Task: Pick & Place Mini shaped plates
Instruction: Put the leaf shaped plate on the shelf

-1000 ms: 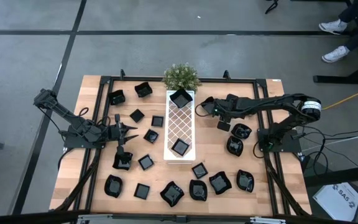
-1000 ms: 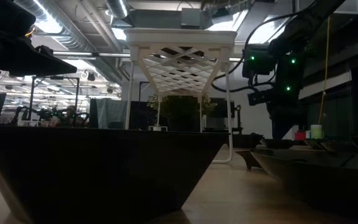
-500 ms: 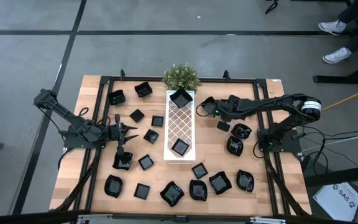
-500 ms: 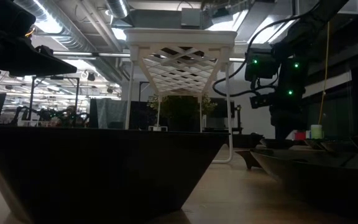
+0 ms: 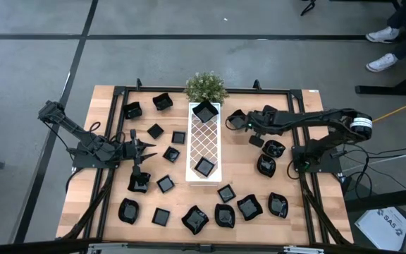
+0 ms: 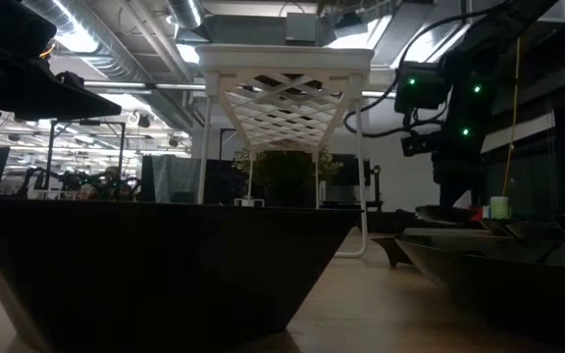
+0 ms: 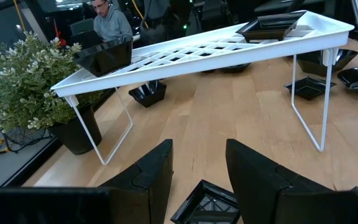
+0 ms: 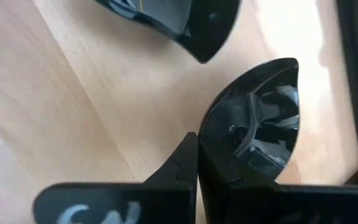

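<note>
1. Presently, I count two mini shaped plates on the one white tray; some twenty more lie across the desk.
2. Right pincer closed on one plate, right of the tray.
3. Left pincer open, empty.

Grey concrete floor with dark seams, bright ceiling lights, exposed ducts

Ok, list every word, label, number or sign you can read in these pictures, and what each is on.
"SAS": on the white sheet lying on the floor past the table's corner; its smaller print is too small to read.
White marking on the right gripper: cut off and blurred, unreadable.
Nothing else legible.
</note>
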Motion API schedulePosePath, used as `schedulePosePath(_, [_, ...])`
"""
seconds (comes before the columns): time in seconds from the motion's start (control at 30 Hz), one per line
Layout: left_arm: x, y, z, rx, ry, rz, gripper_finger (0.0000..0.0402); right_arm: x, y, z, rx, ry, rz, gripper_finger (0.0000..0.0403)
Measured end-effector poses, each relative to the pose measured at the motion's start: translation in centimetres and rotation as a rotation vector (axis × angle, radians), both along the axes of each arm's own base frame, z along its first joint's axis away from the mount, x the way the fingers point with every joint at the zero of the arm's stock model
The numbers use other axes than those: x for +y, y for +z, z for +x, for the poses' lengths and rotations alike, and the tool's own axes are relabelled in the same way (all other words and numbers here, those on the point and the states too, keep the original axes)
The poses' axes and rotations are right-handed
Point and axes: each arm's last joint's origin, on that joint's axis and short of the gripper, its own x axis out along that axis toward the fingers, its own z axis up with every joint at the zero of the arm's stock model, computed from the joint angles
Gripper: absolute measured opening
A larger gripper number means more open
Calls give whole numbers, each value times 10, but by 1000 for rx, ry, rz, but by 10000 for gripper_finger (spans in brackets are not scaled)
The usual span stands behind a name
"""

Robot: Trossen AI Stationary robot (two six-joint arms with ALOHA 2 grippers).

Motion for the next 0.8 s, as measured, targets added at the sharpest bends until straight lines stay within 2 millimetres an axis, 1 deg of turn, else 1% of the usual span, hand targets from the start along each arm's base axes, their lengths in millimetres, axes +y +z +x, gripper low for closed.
schedulePosePath(0.3, [0,0,0,0,0,0,143,5,23,-16,-93,-90,-22,4])
schedulePosePath(0.53, [0,0,0,0,0,0,143,8,35,-21,-154,-86,-43,3])
schedulePosePath(0.8, [0,0,0,0,0,0,143,21,45,-21,-206,-22,-69,5])
